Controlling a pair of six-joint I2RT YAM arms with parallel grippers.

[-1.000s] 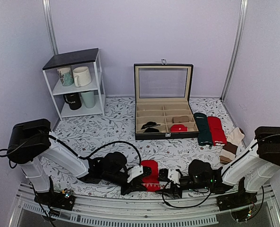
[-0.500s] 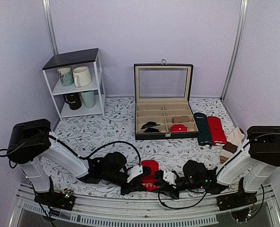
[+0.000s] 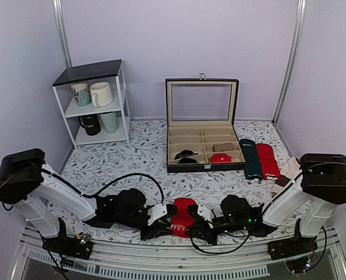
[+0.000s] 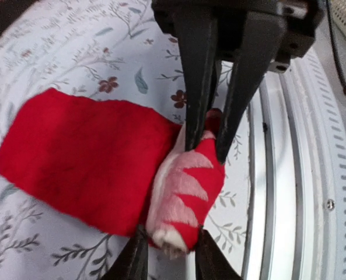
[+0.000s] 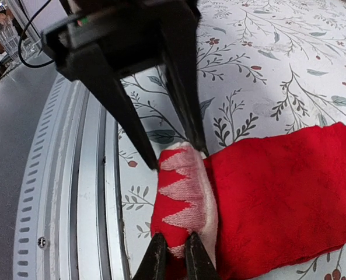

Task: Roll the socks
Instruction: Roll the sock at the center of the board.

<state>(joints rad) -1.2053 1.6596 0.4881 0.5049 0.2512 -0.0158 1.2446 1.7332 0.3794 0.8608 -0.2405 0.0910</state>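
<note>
The socks [image 3: 183, 213] lie at the table's near edge: bright red, with the near end rolled into a small roll [image 4: 187, 192] showing a pale pink zigzag pattern [image 5: 184, 195]. My left gripper [image 4: 171, 258] straddles one end of the roll, jaws parted with a finger at each side. From the opposite side my right gripper [image 5: 173, 256] is shut, pinching the other end of the roll. In the top view the left gripper [image 3: 163, 224] and right gripper [image 3: 199, 228] meet at the socks. The flat part of the socks [image 5: 289, 198] stretches away from the roll.
An open compartment box [image 3: 202, 168] stands mid-table. A dark green sock [image 3: 251, 158], a plain red sock [image 3: 268, 160] and beige-brown socks [image 3: 286, 175] lie to its right. A white shelf with mugs [image 3: 94, 102] is at the back left. A metal rail [image 3: 161, 269] runs just in front of the roll.
The right gripper moved left and closed onto the roll's end. The left gripper's jaws parted from a tight pinch. Both arms and the socks shifted slightly left.
</note>
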